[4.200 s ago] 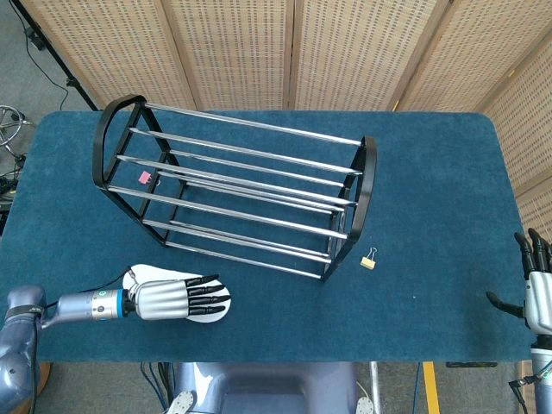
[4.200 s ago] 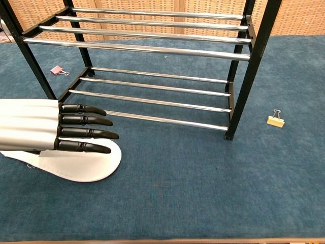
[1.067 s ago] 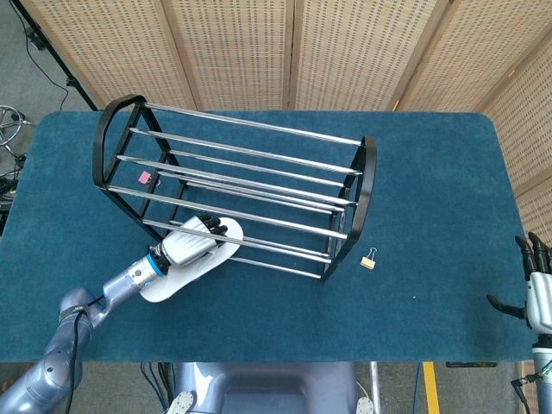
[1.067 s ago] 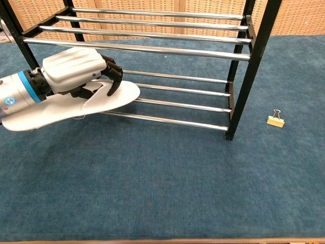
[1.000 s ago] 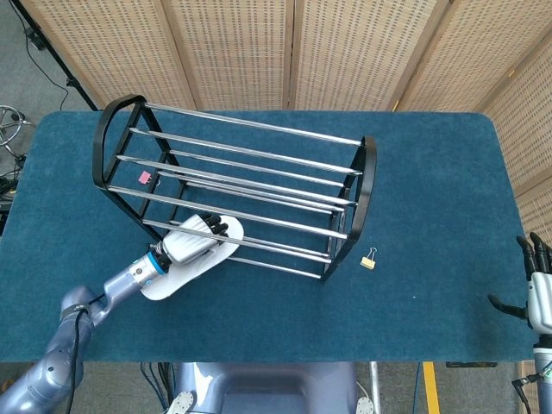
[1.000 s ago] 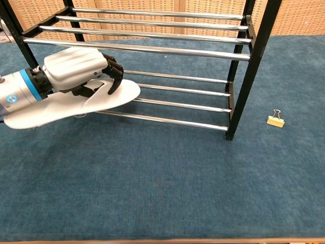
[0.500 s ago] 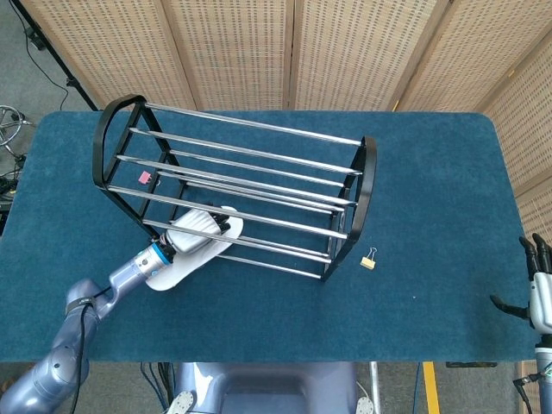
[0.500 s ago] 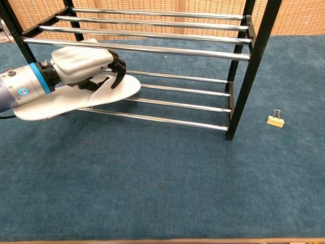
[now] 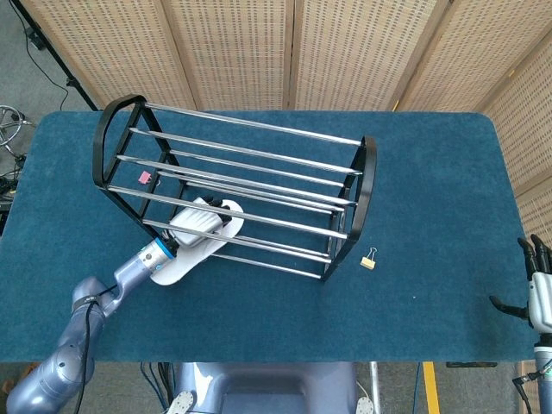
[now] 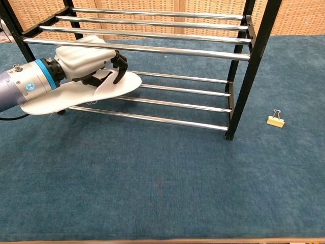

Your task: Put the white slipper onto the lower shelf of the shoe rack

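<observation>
From the head view we see our left hand (image 9: pixel 197 222) holding the white slipper (image 9: pixel 191 247). The toe end of the slipper pokes in between the shiny bars of the shoe rack (image 9: pixel 233 194), and the heel end sticks out at the front. A pink clip (image 9: pixel 145 177) lies by the rack's left end, and a yellow clip (image 9: pixel 369 258) lies on the blue table (image 9: pixel 431 190) near the rack's right end. Our right hand (image 9: pixel 536 293) sits at the table's edge with its fingers apart, holding nothing.

From the chest view our left hand (image 10: pixel 86 62) curls its dark fingers (image 10: pixel 121 66) over the white slipper (image 10: pixel 84 92), which is over the lower bars of the shoe rack (image 10: pixel 244 46)
</observation>
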Available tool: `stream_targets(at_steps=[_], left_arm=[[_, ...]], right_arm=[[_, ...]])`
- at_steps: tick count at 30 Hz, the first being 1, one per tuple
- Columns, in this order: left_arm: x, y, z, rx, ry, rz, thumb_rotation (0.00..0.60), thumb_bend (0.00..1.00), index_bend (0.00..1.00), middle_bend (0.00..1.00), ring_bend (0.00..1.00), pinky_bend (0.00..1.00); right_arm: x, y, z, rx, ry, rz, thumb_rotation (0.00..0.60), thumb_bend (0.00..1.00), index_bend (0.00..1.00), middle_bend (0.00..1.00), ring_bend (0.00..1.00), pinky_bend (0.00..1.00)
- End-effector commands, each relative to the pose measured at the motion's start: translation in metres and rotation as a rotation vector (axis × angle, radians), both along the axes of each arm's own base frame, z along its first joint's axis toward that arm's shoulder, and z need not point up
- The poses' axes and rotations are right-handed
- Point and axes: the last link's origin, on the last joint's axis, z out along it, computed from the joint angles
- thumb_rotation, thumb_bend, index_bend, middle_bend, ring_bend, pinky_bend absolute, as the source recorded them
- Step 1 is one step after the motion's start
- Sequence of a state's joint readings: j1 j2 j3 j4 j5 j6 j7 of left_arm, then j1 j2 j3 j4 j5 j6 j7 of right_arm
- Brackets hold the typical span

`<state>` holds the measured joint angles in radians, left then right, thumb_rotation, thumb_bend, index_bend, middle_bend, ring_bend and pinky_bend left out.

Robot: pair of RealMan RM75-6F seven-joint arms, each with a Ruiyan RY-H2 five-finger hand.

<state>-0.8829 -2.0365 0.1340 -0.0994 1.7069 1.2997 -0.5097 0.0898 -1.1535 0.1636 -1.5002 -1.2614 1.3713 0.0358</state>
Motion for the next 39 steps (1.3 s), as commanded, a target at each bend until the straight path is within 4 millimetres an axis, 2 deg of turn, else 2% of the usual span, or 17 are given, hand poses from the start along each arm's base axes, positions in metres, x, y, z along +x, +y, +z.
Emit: stream_targets(at_steps=[1,16,39], left_arm=[[0.002,0.003,0.000,0.000,-0.008,0.014,0.600,0.65,0.72,0.51,0.44,0.56],[0.014,0.012,-0.012,-0.015,0.003,0.059,0.600,0.65,0.71,0.51,0.43,0.56],[0.019,0.022,-0.013,0.013,0.065,0.055,0.600,0.65,0.70,0.50,0.43,0.56]], right_arm=[[0.000,0.000,0.000,0.001,0.001,-0.001,0.600,0.00,0.00,0.00,0.00,0.00],[-0.001,0.000,-0.001,0.006,-0.003,-0.009,0.600,0.00,0.00,0.00,0.00,0.00],[-0.001,-0.001,0.000,0.006,-0.011,-0.011,0.600,0.00,0.00,0.00,0.00,0.00]])
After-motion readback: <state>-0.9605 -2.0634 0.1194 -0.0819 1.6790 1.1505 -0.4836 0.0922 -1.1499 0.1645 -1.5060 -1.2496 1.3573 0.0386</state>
